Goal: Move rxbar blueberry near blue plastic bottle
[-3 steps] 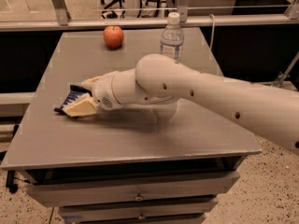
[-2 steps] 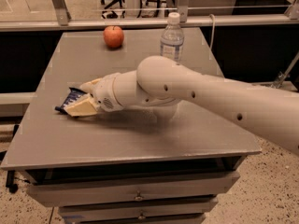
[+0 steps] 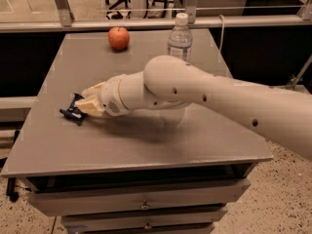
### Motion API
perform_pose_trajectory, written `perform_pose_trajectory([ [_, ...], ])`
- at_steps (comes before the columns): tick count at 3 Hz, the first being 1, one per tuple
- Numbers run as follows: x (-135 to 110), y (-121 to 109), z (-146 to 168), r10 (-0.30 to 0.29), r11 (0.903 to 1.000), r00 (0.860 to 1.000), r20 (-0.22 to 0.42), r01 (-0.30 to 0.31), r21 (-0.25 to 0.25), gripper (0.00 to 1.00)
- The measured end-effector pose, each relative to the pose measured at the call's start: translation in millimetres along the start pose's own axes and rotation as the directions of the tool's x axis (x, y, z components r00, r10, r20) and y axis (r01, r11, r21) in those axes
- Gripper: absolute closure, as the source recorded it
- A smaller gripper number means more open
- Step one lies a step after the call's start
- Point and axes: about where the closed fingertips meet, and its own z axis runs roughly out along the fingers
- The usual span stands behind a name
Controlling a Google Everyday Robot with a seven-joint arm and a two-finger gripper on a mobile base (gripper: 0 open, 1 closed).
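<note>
The rxbar blueberry (image 3: pixel 72 112), a dark navy wrapper, sits at the left side of the grey table (image 3: pixel 161 140). My gripper (image 3: pixel 84 105) reaches in from the right and is shut on the bar's right end, with the cream fingers (image 3: pixel 91 106) pinching it so that the wrapper tilts up off the table. The blue plastic bottle (image 3: pixel 180 37), clear with a white cap, stands upright at the far middle of the table, well away from the bar. My arm's wide white forearm crosses in front of the bottle's base.
A red apple (image 3: pixel 118 38) sits at the far edge, left of the bottle. The table's left edge is close to the bar. Drawers are below the front edge. A rail and glass partition run behind the table.
The fingers have closed on the bar. Its wrapper, which lay flat before, now looks pinched and tipped up. The arm has barely shifted.
</note>
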Motion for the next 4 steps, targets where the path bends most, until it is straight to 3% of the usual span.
perform_pose_trajectory([
  [4,-0.8,0.0,-0.4,0.0,1.0,1.0,0.0,0.0,0.0,1.0],
])
